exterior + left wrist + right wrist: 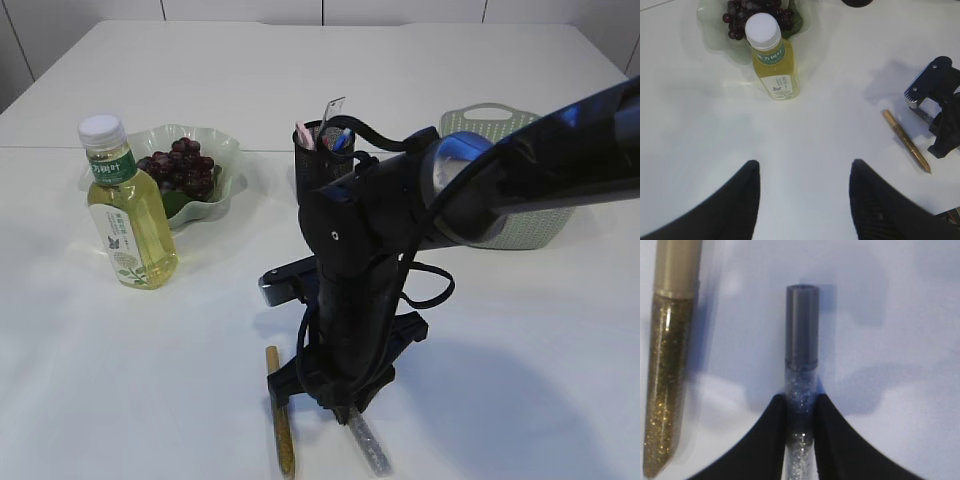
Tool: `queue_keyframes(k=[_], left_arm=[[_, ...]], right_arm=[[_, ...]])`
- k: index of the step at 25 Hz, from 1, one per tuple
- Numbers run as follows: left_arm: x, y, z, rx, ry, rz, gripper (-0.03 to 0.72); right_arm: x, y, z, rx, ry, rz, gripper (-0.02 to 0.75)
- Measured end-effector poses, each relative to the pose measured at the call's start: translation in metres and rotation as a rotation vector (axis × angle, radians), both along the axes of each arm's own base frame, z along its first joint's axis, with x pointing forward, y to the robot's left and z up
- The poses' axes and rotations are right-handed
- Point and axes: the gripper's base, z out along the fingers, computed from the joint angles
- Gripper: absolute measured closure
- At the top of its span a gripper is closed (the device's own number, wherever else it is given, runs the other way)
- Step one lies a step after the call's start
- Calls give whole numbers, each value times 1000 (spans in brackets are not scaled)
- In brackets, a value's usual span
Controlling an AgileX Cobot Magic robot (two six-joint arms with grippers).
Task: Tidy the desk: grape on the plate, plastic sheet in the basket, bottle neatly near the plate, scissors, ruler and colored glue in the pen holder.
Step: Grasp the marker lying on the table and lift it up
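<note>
My right gripper points down at the table and is shut on a silver glitter glue tube with a dark cap; both fingers press its sides. A gold glitter glue pen lies just left of it, also seen as the gold pen. The black mesh pen holder holds several items that I cannot tell apart. Grapes lie on the green plate, with the yellow bottle upright in front. My left gripper hovers open over bare table. The plastic sheet is out of view.
A pale green basket stands at the back right, partly hidden by the right arm. The table's front edge is close to the glue pens.
</note>
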Motion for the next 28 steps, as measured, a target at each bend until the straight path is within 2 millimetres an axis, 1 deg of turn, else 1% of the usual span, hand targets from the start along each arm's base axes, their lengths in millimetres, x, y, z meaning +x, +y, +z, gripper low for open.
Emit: queue_keyframes(k=[5,10,13,15,19,22,25,28], left_arm=[[0,0,0,0,0,0,272],[0,0,0,0,0,0,272],[0,0,0,0,0,0,272],[0,0,0,0,0,0,272],[0,0,0,1,0,0,272],[0,0,0,1,0,0,272],[0,0,0,1,0,0,272],[0,0,0,3,-2,1,273]], right_arm=[[-1,-1,2,-21,25,2,582],[4,4,20,-45,58,8,583],[5,7,26,-39,52,11,584],[6,6,34,-18,28,10,584],[1,-2,58,50,-93,-6,584],[-8,-16,78,117,-244,-19,584],[-21,-33,88,191,-392,-28,584],[-30,-44,92,246,-504,14,584]])
